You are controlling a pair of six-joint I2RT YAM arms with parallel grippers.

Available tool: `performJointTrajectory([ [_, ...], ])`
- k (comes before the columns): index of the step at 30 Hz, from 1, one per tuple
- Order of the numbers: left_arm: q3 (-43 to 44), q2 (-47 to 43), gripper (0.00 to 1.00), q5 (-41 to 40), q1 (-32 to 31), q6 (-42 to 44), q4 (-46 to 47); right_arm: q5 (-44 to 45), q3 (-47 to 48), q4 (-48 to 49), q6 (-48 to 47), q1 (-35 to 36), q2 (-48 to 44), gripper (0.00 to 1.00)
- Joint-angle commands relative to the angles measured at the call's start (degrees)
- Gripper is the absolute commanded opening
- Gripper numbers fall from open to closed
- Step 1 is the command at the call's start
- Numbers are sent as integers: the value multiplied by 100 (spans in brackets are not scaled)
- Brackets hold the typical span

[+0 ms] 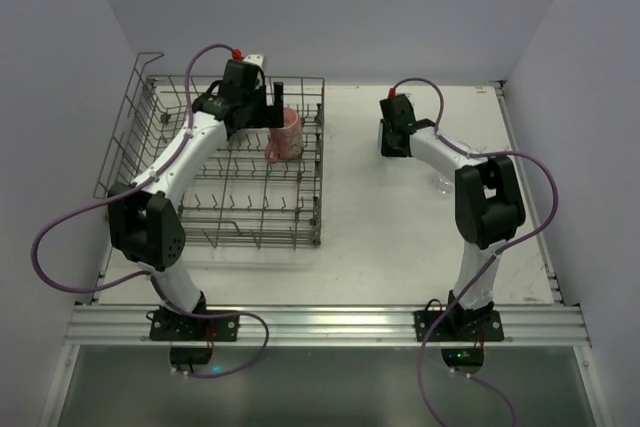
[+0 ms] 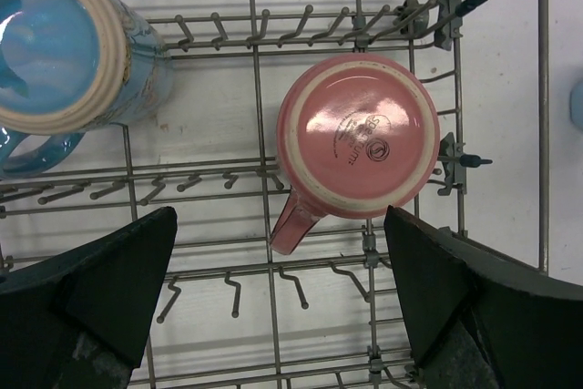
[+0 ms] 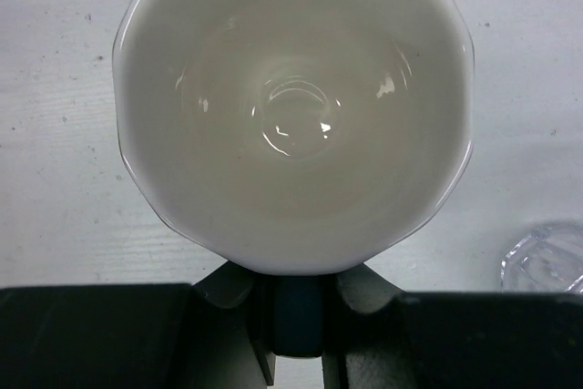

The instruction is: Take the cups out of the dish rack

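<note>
Pink mug point(image 2: 357, 138) noted in far right part of rack point(image 1: 318, 177), inverted, base up, axis vertical, handle turned toward near left. Left gripper point(image 2: 280, 216) poised above it, jaws spread full, nothing gripped. Mug body lies just ahead of fingertips, between their lines. Left arm judged nearer. Blue mug point(image 2: 55, 43) also in rack. Right gripper point(image 3: 296, 293) closed on white cup point(image 3: 291, 107) over table point(image 1: 380, 237), right of rack, glass point(image 3: 545, 257) near.

One camera, high at the near edge, looks down on the whole table point(image 1: 400, 207). The left wrist camera looks down close on the rack point(image 2: 254, 116) and pink cup point(image 2: 357, 137), which the top view shares. The right wrist camera looks closely into a pale cup point(image 3: 291, 107).
</note>
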Motion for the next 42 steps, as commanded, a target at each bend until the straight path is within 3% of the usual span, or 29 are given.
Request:
performJointTrajectory([
  [1,303,19,100,26,-42,189,-72,136,439,229,17,20,-48,0],
  [11,276,141,100,-70,-86,242,-90,65,316,167,237,20,5,2],
  [17,329,273,100,-167,-165,339,-143,13,114,281,281,20,-101,32],
  [32,1269,897,100,1133,-130,1472,-591,-505,-141,387,237,20,-355,64],
  [36,1629,1047,100,1573,1,1675,-828,-629,-272,413,202,20,-531,81],
  [42,2113,1486,100,1863,107,1973,-1294,-717,-439,431,115,20,-725,89],
])
